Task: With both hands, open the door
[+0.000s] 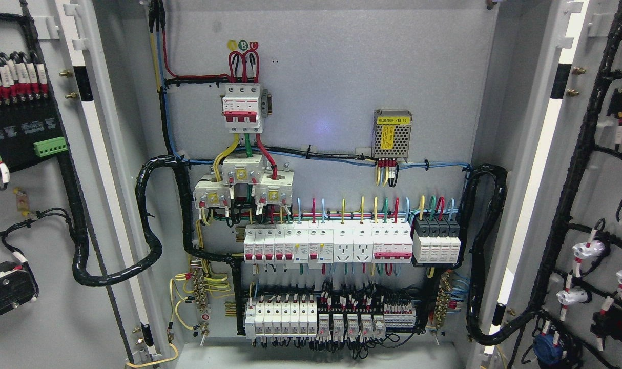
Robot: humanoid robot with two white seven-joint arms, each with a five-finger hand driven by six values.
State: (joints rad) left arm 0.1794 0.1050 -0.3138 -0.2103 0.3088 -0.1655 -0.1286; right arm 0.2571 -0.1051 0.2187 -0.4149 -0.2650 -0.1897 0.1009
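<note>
An electrical cabinet stands with both doors swung wide. The left door (49, 215) shows its inner face with a black terminal block and wiring. The right door (598, 205) also shows its inner face, with black cable looms and white connectors. Between them lies the grey back panel (331, 77) carrying a red and white main breaker (243, 107), a row of white breakers (326, 243) and a lower row of relays (316, 318). Neither of my hands nor arms appears in the head view.
A metal power supply with a yellow label (392, 134) sits right of centre. Thick black cable bundles (147, 220) loop from each door into the cabinet. The cabinet floor (316, 356) runs along the bottom edge.
</note>
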